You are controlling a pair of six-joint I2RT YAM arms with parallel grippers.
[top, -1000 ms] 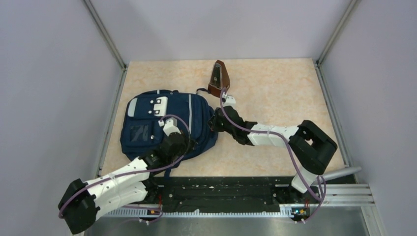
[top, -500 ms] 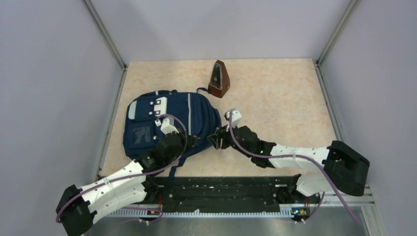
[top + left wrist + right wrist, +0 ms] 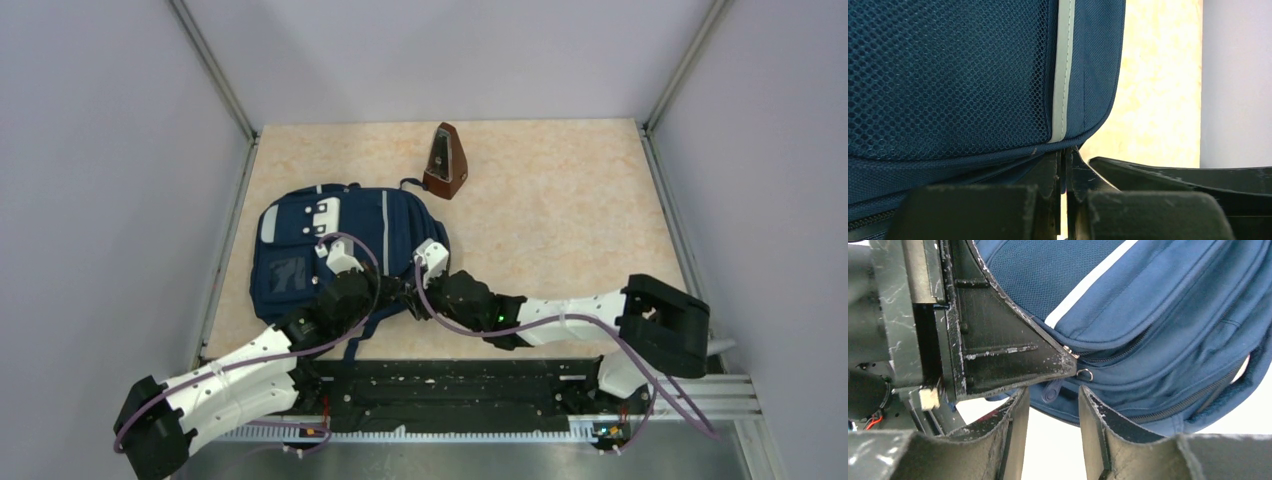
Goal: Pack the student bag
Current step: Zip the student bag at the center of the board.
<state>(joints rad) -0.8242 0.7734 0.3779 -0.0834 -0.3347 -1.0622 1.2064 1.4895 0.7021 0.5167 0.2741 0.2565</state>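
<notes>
**Both arms at the bag's near-right zip edge**

- The student bag (image 3: 300, 250) lies flat on the left half of the table (image 3: 560, 190), front panel up. Its top handle points toward the far side and its straps trail off the near edge.
- Left wrist view: a mesh panel (image 3: 948, 75) and a pale grey stripe (image 3: 1060, 75) fill the frame, with the bag's rounded corner just above the fingertips.
- The left fingers (image 3: 385, 290) are at the bag's near-right edge, clenched tight with no gap showing between them. Their tips press up against the seam under the stripe. I cannot tell whether any fabric is pinched between them.
- Right wrist view: the left finger's tip sits touching the zip line, beside a small metal ring (image 3: 1084, 374).
- The right fingers (image 3: 412, 293) come in from the right, tip to tip with the left ones. They are released, standing apart with bare table showing between them and nothing held.
- A blue zip pull tab (image 3: 1050, 390) hangs just beyond that gap, apart from both fingers.
- A brown metronome (image 3: 445, 160) stands upright on the far part of the table, just beyond the bag's far-right corner.
</notes>
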